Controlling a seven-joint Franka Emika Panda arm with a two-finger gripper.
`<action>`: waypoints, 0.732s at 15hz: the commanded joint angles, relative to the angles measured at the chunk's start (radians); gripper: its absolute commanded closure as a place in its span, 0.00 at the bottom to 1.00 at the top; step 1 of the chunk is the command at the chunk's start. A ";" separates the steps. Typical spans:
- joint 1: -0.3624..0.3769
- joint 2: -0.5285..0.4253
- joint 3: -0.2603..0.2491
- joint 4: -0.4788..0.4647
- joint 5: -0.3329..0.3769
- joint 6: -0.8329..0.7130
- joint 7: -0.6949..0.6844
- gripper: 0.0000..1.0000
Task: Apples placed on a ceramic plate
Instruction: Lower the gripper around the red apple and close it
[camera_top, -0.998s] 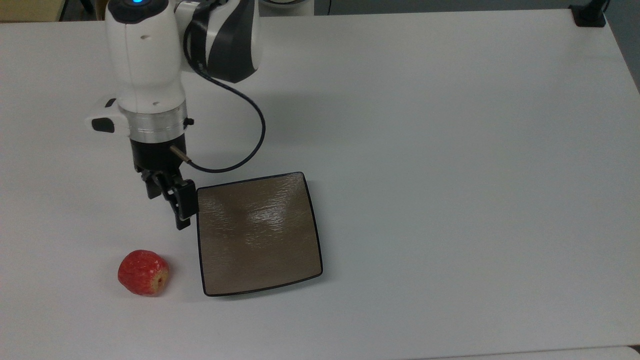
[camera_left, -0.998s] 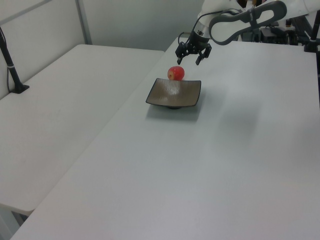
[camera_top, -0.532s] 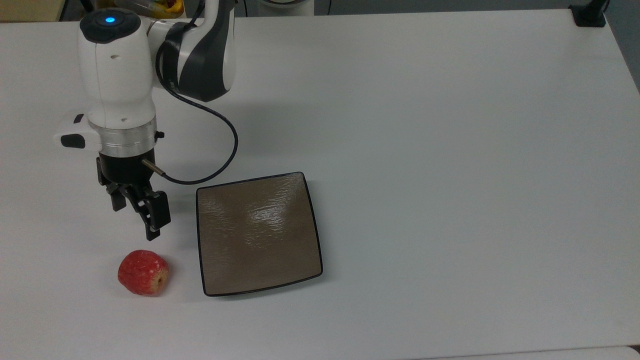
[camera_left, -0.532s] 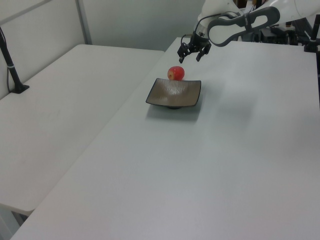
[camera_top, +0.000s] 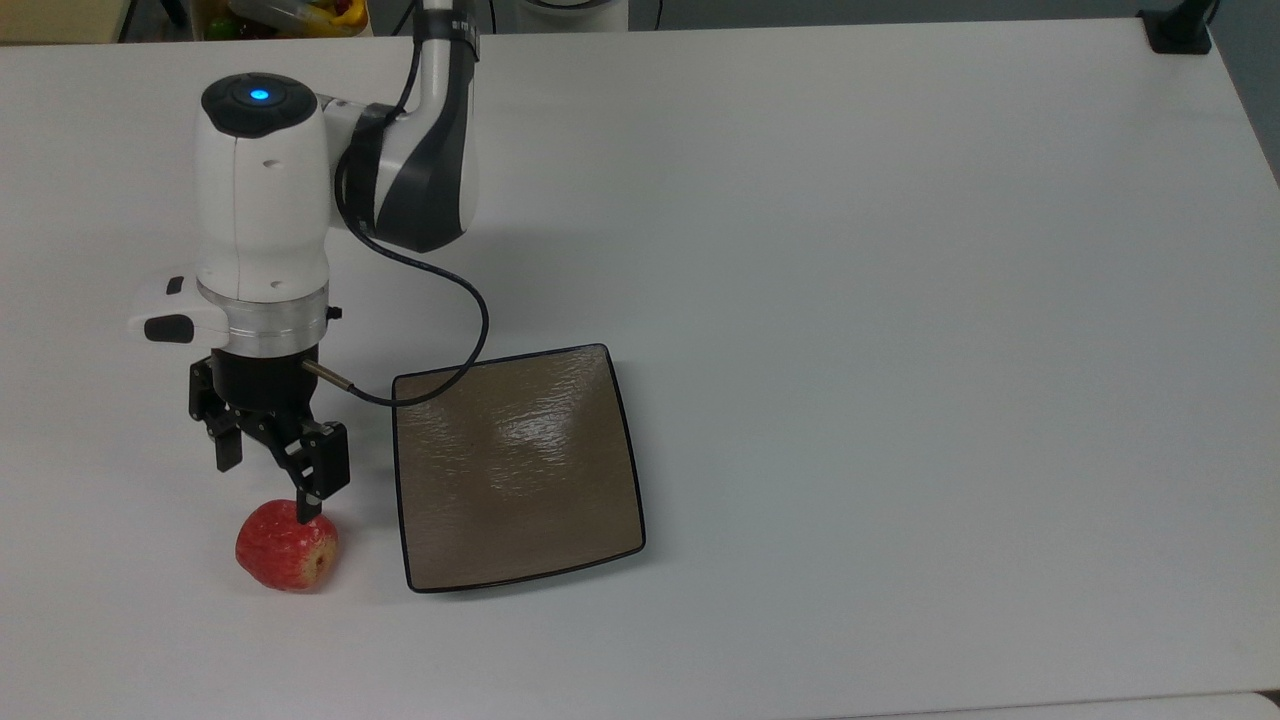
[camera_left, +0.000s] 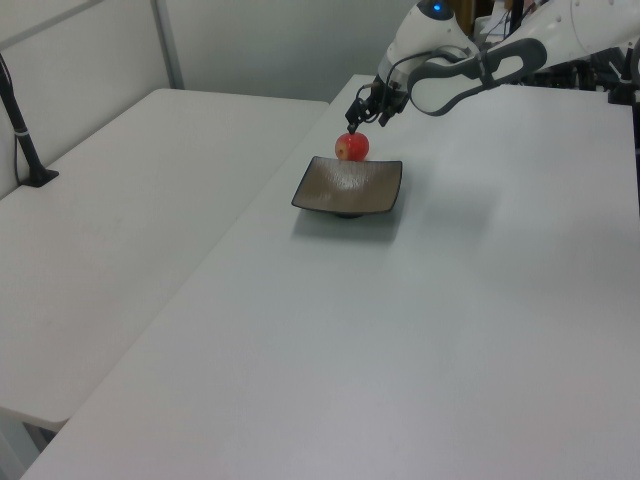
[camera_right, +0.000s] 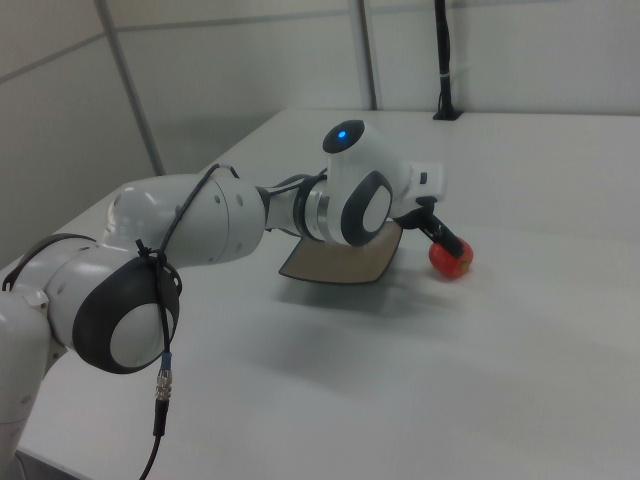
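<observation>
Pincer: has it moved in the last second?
Yes. In the top view the pincer left the plate's upper left corner for the apple.

I count one apple (camera_top: 287, 546) on my counter (camera_top: 900, 300), red and small. I count one ceramic plate (camera_top: 517, 467), square and brown. I have one arm (camera_top: 262, 200) carrying one end effector (camera_top: 268, 478) with two fingers. In the left view I see a second counter (camera_left: 130, 200) alongside.
</observation>
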 joint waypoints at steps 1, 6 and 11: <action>0.002 0.017 0.004 0.033 -0.013 0.029 -0.029 0.00; 0.004 0.037 0.005 0.034 -0.015 0.051 -0.040 0.00; 0.025 0.077 -0.009 0.037 -0.016 0.072 -0.042 0.00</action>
